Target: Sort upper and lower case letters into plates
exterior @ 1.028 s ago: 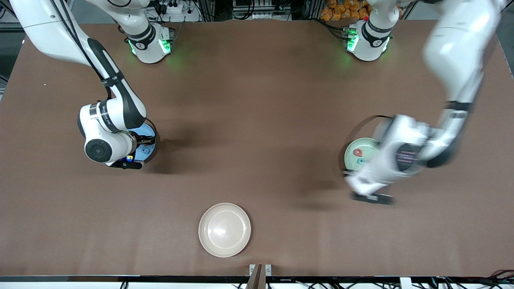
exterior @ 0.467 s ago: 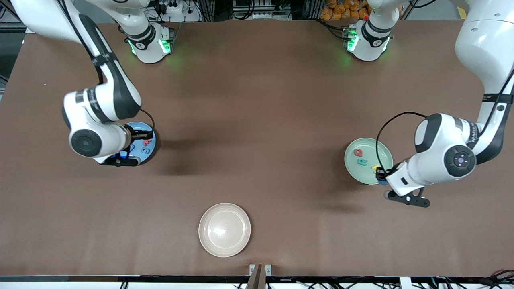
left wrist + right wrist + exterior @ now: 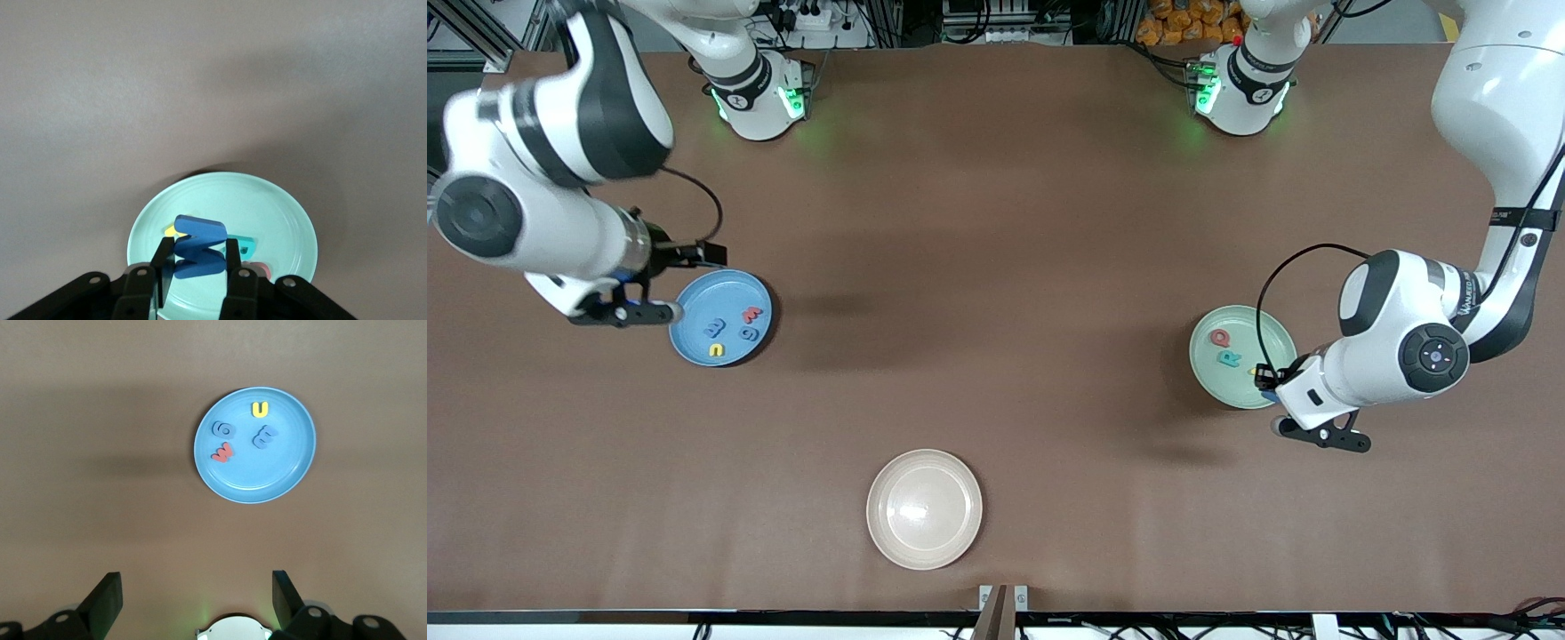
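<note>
Eight letters (image 3: 223,451) (three plates (image 3: 924,508))

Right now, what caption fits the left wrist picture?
Left gripper holds a blue letter above the mint plate.

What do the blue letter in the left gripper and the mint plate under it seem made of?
Blue letter: likely foam or soft plastic; thick, matte, flat-cut edges. Mint plate: probably glazed ceramic or hard plastic; smooth, faint sheen, ringed rim. The left gripper is shut on the letter.
</note>
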Controlling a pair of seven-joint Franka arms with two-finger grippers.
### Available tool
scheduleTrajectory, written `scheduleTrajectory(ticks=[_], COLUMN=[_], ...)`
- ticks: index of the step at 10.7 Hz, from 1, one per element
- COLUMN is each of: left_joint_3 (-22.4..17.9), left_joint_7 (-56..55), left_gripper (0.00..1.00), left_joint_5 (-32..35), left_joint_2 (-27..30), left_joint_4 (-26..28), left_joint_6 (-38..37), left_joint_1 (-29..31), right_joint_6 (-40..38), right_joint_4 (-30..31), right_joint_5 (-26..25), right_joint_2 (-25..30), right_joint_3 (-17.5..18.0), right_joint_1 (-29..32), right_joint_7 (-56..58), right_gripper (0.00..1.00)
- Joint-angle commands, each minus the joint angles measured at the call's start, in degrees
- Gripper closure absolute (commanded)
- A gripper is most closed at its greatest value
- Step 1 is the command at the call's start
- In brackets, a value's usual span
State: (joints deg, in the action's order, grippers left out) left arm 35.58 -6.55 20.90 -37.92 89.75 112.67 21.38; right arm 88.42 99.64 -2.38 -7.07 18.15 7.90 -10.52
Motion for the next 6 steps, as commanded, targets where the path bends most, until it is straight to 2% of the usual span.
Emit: scheduleTrajectory(ticks=[1, 3, 4, 5, 6], left_joint_3=[-0.1, -0.1, -0.1, -0.1, -0.1], left_joint_7=[-0.4, -0.8, -2.2, -4.0, -6.0], left_gripper=[1.0, 1.0, 0.86, 0.38, 0.14], left_joint_5=[-2.9, -4.8, -5.2, -5.2, -5.2], left_joint_2=[2.0, 2.0, 2.0, 1.7, 1.5], left_joint_4=[2.2, 3.3, 3.4, 3.5, 3.6], left_joint_6=[-1.5, -2.7, -3.4, -3.7, -3.9], left_joint_1=[0.4, 0.4, 0.3, 0.3, 0.2], right_joint_6=[-1.1, -1.3, -2.5, -5.3, -6.1], right_joint_4=[0.2, -0.1, -2.3, -6.1, -7.2], right_joint_5=[1.3, 4.9, 4.9, 4.9, 4.8], right_joint_2=[3.0, 5.3, 5.5, 5.1, 5.3], right_joint_3=[0.5, 0.1, 0.3, 0.2, 0.1], right_joint_1=[1.1, 1.2, 1.2, 1.2, 1.2], right_joint_7=[0.2, 0.1, 0.2, 0.2, 0.3], right_gripper=[0.0, 0.0, 0.0, 0.0, 0.0])
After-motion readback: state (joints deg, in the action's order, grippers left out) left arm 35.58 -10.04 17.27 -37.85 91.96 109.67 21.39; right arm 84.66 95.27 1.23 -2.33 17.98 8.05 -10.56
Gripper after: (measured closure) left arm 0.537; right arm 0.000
